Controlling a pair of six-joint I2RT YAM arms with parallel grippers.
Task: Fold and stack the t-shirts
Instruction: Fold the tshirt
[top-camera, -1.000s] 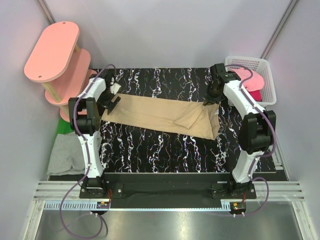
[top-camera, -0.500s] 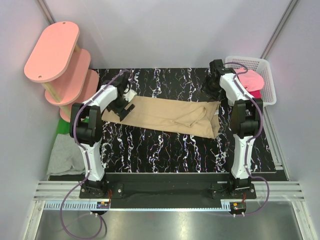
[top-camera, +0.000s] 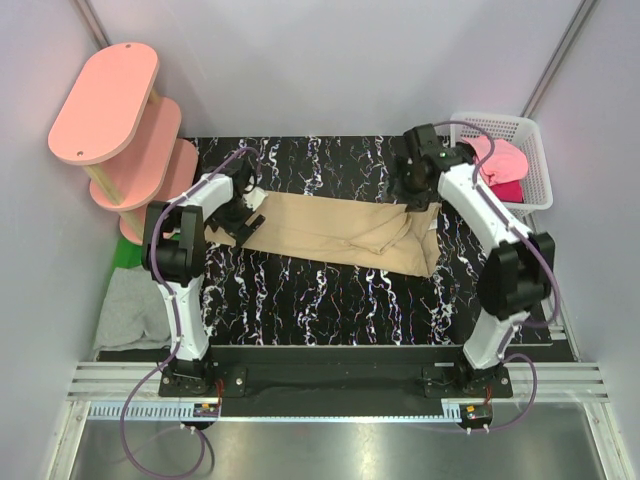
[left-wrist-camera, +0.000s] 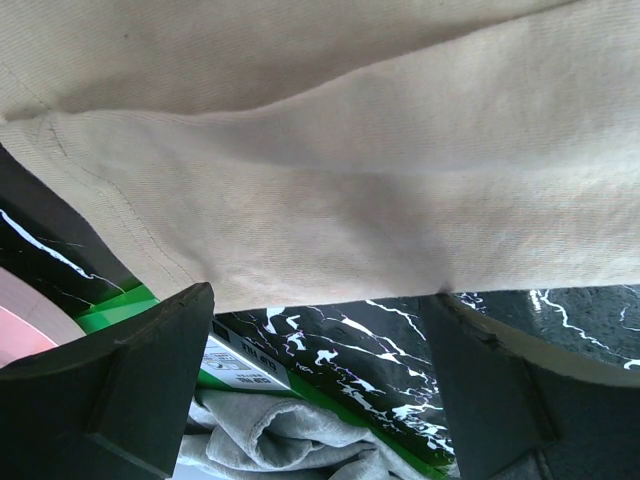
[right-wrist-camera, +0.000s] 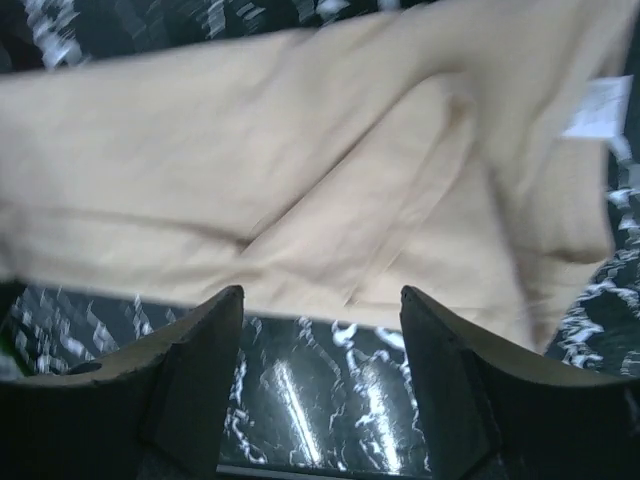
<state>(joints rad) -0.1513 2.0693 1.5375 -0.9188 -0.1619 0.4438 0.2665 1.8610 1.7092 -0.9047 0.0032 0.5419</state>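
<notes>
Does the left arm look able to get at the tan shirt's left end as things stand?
Probably yes: the left pincer hangs open right at the left end of the tan shirt, and nothing lies between them.

Bright even overhead light; right wrist view motion-blurred, others sharp.

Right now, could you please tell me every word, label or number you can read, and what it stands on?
None is legible.
White label on the green item: print too small to read.
White tag on the tan t-shirt: blurred, unreadable.
</notes>
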